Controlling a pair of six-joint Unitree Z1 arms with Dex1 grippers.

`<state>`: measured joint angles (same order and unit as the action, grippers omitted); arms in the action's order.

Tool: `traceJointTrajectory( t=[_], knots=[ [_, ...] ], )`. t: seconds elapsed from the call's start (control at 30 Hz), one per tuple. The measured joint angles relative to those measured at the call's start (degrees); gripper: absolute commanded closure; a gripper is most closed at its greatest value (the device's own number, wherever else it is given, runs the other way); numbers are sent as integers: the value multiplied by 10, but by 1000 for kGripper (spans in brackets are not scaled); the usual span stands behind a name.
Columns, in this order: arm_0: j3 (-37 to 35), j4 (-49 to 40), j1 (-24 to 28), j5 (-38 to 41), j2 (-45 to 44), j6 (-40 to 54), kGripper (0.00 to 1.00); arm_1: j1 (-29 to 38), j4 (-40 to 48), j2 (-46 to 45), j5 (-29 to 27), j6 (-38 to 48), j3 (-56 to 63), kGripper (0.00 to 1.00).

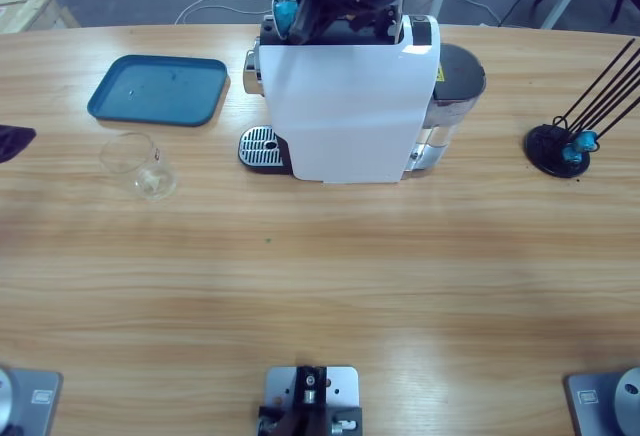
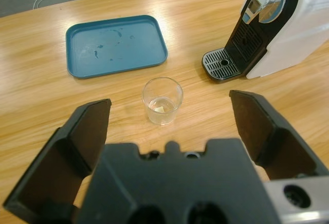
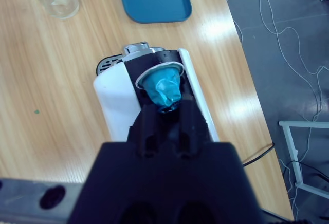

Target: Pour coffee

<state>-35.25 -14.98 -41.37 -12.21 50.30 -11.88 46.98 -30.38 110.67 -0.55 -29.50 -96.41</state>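
A clear glass (image 2: 162,100) stands on the wooden table, with a shallow pool of clear liquid (image 2: 160,109) in its bottom. My left gripper (image 2: 169,102) is open, its jaws spread wide on the near side of the glass and apart from it. My right gripper (image 3: 164,108) is shut on a blue capsule (image 3: 163,88), held just over the top of the white coffee machine (image 3: 118,100). From above, that arm comes down from the top edge with the capsule (image 1: 285,8) over the machine (image 1: 345,106). The glass (image 1: 140,166) stands left of the drip grate (image 1: 260,146).
A teal tray (image 1: 158,89) lies behind the glass. A black capsule rack (image 1: 560,146) with a blue capsule (image 1: 578,141) stands at the far right. A dark tip (image 1: 12,141) pokes in at the left edge. White cables lie on the floor behind the table.
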Motion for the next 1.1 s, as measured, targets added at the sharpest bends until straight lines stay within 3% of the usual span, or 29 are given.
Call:
traceJointTrajectory(
  t=[0.1,0.23,0.33,0.43,0.5,0.53,0.63,0.67,0.77,0.9,1.1],
  knots=[
    [0,1,0,0,0,0,2,-2,-12,8,-3,4,-14,428],
    [0,1,0,0,0,0,2,-3,-24,9,-3,9,-23,316],
    [0,1,0,0,0,0,1,-3,-27,9,-3,12,-25,296],
    [0,1,0,0,0,0,2,-6,-28,9,-4,13,-29,55],
    [0,1,0,0,0,0,2,-6,-33,9,-4,13,-37,3],
    [0,1,0,0,0,0,2,-6,-40,9,-4,13,-40,106],
    [0,2,0,0,0,0,12,-6,-65,9,3,19,-65,941],
    [0,2,0,0,0,0,13,-5,-74,8,13,21,-78,1000],
    [0,4,0,0,0,0,13,6,-113,0,55,24,-121,1000],
    [0,5,0,3,0,0,13,24,-178,-70,71,41,-145,1000],
    [1,6,0,6,0,0,16,19,-159,-248,-4,166,-90,1000]
  ],
)
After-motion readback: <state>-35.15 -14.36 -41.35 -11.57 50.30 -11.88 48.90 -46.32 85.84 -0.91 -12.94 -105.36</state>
